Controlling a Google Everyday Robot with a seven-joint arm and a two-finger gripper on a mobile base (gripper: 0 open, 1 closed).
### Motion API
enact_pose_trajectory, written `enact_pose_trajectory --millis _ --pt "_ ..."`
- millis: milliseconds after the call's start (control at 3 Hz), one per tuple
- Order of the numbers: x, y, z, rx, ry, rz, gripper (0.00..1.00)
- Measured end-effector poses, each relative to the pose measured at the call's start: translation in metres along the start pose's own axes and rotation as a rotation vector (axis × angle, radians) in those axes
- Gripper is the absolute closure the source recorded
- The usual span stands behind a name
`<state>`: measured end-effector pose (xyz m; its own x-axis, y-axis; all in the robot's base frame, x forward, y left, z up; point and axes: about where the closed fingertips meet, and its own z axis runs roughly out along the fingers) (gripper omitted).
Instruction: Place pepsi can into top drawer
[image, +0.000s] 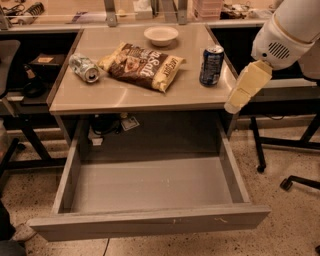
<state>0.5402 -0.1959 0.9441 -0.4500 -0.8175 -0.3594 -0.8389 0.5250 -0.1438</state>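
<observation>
A small dark blue metal pepsi can (211, 65) stands upright by the tan counter's (150, 97) right edge. It is likely light, thin-walled and slippery, best held mid-side. The cream hand (239, 97) hangs beyond that edge; apart or together, I cannot tell.

Arm (295, 25): white rounded shell, thin tan seam band, small patch of dark vent slots near the wrist end. Gripper (246, 86): pale cream-yellow, matte, long tapered block narrowing to a blunt tip. It's at scene right, just off the bench's (125, 95) right edge.

Office-like workspace, dark desks (295, 87), rolling chair bases (302, 180), speckled floor (290, 225), tool (235, 102) right of table (125, 97).
</observation>
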Motion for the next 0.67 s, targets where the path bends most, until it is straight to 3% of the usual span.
enact_pose_trajectory --millis 333,667 --pt "0.0 0.0 0.001 -0.001 0.0 0.006 0.0" --pt "-0.001 -0.008 0.014 0.01 -0.048 0.081 0.0"
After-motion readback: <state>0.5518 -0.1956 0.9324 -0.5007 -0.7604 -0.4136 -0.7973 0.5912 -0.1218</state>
